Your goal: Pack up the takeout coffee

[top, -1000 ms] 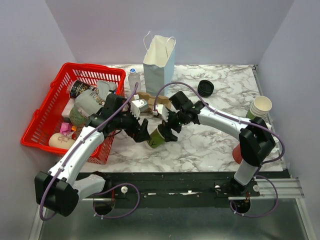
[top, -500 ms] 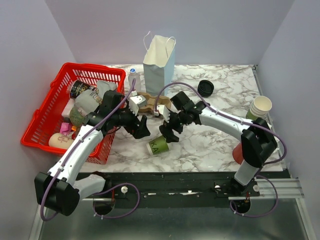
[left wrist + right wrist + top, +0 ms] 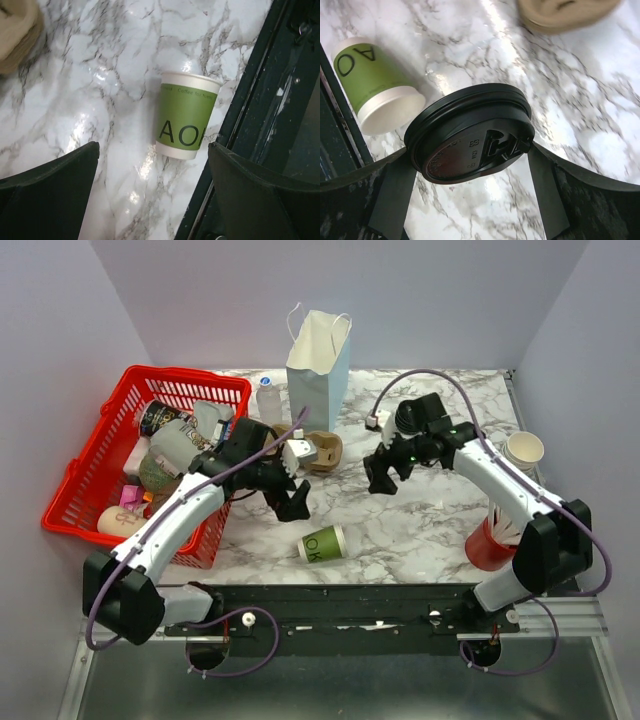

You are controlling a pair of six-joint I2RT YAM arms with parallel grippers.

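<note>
Green cup point(image 3: 322, 543) point(image 3: 186, 120) point(image 3: 370, 80) lies on its side, lidless, just beside the dark front edge of the marble table point(image 3: 420, 530). There is bare marble behind it and to its right. Left gripper point(image 3: 293, 502) point(image 3: 152, 147) hangs above and behind the cup with jaws spread wide, holding and touching nothing. Right gripper point(image 3: 383, 478) point(image 3: 470, 155) is further back, clear of the cup, fingers set wide and clamped on the rim of the black sip lid point(image 3: 470, 132). Cardboard carrier point(image 3: 320, 450), white paper bag point(image 3: 318, 360) and red basket point(image 3: 75, 475) sit well clear.
</note>
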